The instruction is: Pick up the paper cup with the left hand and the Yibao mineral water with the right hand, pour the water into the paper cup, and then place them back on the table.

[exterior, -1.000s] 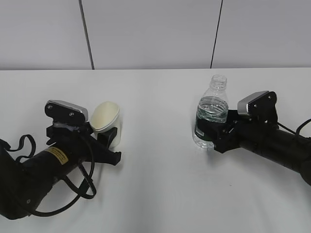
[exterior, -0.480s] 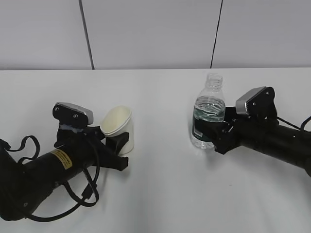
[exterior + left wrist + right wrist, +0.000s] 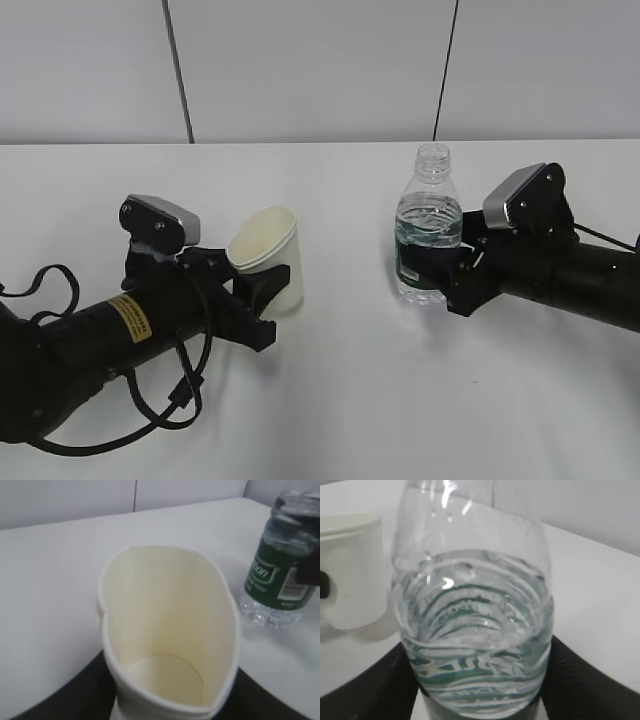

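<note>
Paper cup [image 3: 269, 262] squeezed in left gripper [image 3: 262, 288], Yibao mineral water [image 3: 429, 240] clamped in right gripper [image 3: 440, 272], fingertips seemingly hidden.

Left tool [image 3: 262, 285] and right tool [image 3: 437, 270] face inward, each clamped round a load

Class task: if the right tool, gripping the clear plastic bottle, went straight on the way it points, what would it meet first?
Probably the cream-white paper cup held by the left tool, though depth is unclear.

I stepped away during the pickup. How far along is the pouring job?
Done: left hand grips the paper cup, squeezed oval; right hand grips the Yibao mineral water. In hand: both near each other. Left: pouring, since the cup looks dry, then setting both down.
</note>
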Controlling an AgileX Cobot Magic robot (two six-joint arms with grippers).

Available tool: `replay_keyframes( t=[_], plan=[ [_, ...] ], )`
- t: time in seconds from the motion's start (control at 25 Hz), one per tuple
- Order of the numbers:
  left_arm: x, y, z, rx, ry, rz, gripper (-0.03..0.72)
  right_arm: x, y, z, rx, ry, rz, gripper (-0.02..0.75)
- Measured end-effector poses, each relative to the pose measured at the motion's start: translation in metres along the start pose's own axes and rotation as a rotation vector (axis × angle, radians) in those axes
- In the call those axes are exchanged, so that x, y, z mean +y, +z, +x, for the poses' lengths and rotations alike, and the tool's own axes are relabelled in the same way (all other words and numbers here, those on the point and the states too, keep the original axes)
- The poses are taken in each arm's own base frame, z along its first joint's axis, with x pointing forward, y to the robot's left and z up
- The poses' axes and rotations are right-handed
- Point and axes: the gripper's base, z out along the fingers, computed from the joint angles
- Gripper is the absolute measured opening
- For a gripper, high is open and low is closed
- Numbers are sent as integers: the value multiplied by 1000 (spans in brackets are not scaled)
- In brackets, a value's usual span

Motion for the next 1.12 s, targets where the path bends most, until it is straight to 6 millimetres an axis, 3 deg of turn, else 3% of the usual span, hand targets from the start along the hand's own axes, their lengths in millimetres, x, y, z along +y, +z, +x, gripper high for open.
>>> replay_keyframes(
  t=[0.28, 0.72, 1.12],
  plan=[
    [-8, -4, -19, -52, 36, 63, 336, -1, -8, -18, 14, -34, 15, 502],
    [-14, -5, -18, -26, 15, 132, 336, -2, -20, -41, 19, -82, 46, 501],
    [-19, -6, -13, 40, 9, 187, 336, -9, -20, -53, 47, -138, 69, 501]
  ],
)
